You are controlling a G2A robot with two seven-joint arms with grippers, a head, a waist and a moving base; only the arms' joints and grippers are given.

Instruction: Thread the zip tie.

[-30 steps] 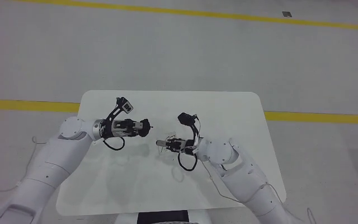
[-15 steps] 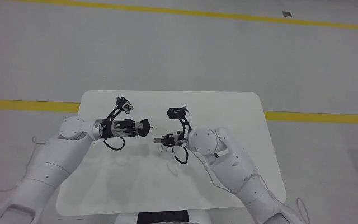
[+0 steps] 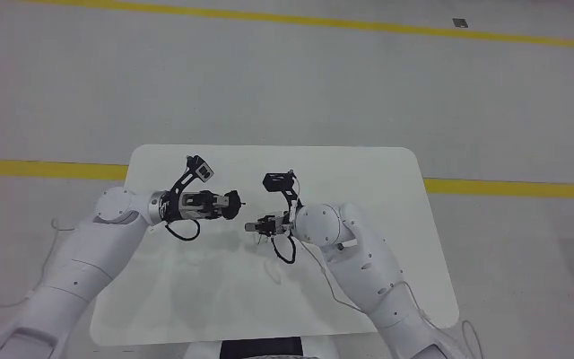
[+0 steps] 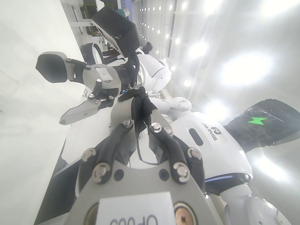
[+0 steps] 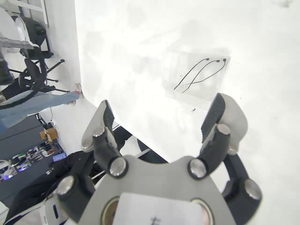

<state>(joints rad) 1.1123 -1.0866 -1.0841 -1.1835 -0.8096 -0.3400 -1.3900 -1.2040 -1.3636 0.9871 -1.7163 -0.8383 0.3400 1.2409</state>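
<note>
- Black plastic is what matters here: the zip tie point(image 4: 134, 113) is pinched in the left claw point(image 4: 140, 104). Its fingers are closed tight on the strap, and a slack loop hangs back between them toward the wrist.
- Seen from above, the right claw point(image 3: 254, 228) sits at about 4 o'clock from the left one. The two are near but apart, both over the middle of the table point(image 3: 377, 170).
- That right claw is spread wide and holds nothing, so the step in hand looks like bringing it in to take the tie's free end.
- Done well, it would line up square with the strap and close near the tip, gently enough not to tug the tie out of the left grip.
- Which end of the tie pokes out past the left fingers cannot be told.
- Three spare ties point(image 5: 201, 73) lie on a clear sheet point(image 5: 173, 90) on the table, below the right claw.
</note>
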